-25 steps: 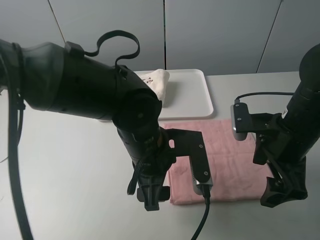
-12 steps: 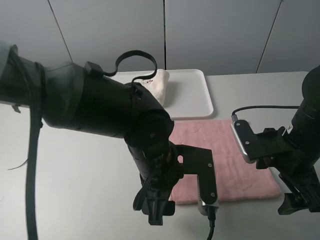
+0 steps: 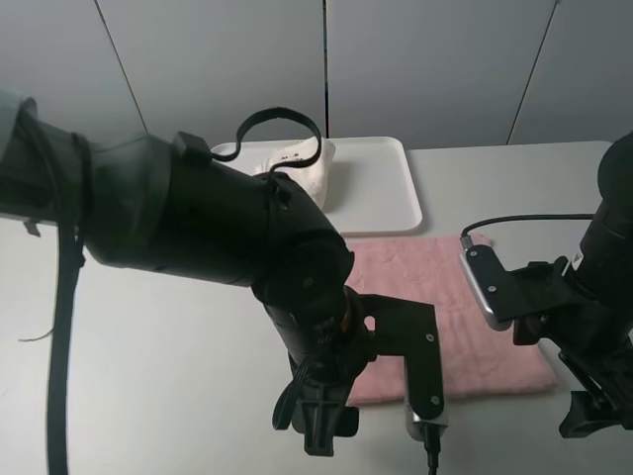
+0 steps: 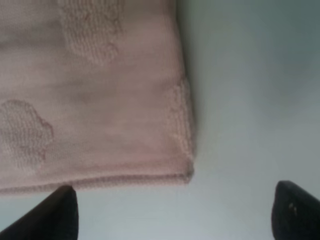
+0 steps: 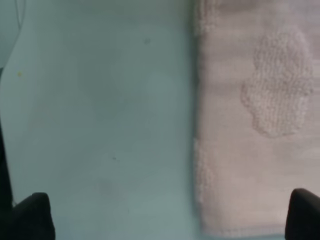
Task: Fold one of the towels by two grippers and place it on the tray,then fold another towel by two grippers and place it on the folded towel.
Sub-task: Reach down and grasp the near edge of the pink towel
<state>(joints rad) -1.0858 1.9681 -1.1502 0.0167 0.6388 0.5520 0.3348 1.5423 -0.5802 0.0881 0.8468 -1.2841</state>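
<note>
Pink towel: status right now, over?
Left gripper, right gripper open, over near corners. Pink towel flat on table, untouched. Cream towel on tray. Nothing blocking.

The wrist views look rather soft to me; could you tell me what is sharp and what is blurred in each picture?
Exterior high view: evenly lit and sharp, though the near left arm looms large and hides part of the pink towel. Left wrist view: towel corner soft, the dark fingertips blurred. Right wrist view: towel weave clearer, table free of glare.
</note>
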